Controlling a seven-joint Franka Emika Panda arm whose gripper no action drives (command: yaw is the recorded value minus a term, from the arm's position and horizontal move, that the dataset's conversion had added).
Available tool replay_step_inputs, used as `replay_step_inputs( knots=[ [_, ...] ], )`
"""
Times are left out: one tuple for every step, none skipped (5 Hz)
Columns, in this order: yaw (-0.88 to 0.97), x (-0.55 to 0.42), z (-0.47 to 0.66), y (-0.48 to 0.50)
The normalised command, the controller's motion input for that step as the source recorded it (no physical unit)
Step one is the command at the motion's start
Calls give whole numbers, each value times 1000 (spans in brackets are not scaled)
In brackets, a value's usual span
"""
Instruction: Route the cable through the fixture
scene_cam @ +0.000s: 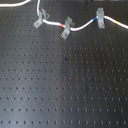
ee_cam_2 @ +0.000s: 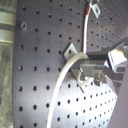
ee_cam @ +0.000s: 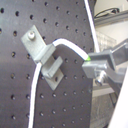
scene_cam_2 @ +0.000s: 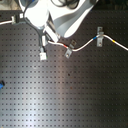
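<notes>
The white cable (scene_cam: 80, 25) runs along the board's far side in the first exterior view, with red, blue and yellow bands. There it passes the fixture (scene_cam: 39, 20), a small slanted grey clip. No gripper shows in that picture. In the second exterior view the white arm covers the fixture, and my gripper (scene_cam_2: 48, 36) sits where the cable (scene_cam_2: 82, 44) ends under it. Both wrist views show the fixture (ee_cam: 48, 62) (ee_cam_2: 69, 50) close by. The cable (ee_cam: 67, 45) (ee_cam_2: 60, 85) bends over it and into my gripper (ee_cam: 92, 65) (ee_cam_2: 87, 64), which looks shut on it.
A taller leaning clip (scene_cam: 65, 30) (scene_cam_2: 68, 48) and a wider upright clip (scene_cam: 100, 17) (scene_cam_2: 99, 36) also hold the cable. A small white part of the arm shows below the gripper. Another small clip (scene_cam_2: 15, 20) stands at the second exterior view's left. The black perforated board (scene_cam: 65, 85) fills the foreground.
</notes>
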Motion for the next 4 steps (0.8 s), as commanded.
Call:
replay_step_inputs(
  knots=[
    [57,320,512,5],
    [-69,-125,371,122],
    [-309,-411,195,258],
    [-311,-380,151,201]
  ],
)
